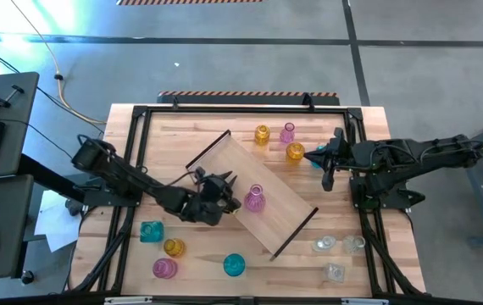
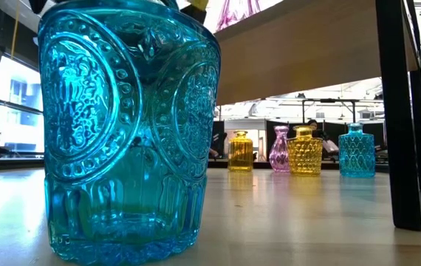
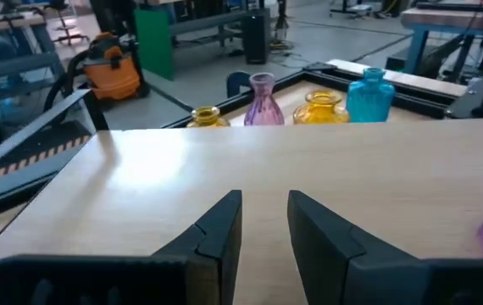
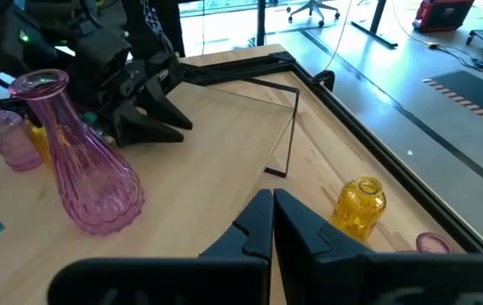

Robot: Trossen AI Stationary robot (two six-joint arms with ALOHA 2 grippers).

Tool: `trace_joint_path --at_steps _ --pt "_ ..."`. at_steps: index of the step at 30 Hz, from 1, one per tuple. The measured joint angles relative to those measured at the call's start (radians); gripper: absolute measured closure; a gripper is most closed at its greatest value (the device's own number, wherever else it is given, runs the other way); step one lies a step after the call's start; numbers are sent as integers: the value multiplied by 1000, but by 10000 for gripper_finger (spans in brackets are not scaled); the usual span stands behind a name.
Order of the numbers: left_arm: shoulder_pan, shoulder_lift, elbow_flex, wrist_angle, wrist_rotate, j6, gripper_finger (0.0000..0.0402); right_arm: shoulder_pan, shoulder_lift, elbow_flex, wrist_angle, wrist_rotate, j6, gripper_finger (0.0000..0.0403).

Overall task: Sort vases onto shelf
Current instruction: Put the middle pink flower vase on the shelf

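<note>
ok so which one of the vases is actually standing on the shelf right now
Only the pink vase, upright on the shelf beside the left pincer. Every other vase, including the second pink one at the far edge, stands on the tabletop.

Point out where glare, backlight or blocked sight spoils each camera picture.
Low view: the big embossed teal glass vase fills the left half, windows behind it blown out. Left wrist view: a bright sheen lies on the long light-wood shelf board. Right wrist view: sunlit floor glares beyond the tall ribbed pink glass vase. High view: evenly lit.
</note>
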Motion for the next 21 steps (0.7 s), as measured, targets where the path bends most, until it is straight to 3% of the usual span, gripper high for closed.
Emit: trace_joint_path --at_steps 12,21 --pt "-1 31 0 211 59 107 314 0 0 0 0 -6 0 403" --pt "-9 31 0 218 67 39 314 0 0 0 0 -6 -4 403"
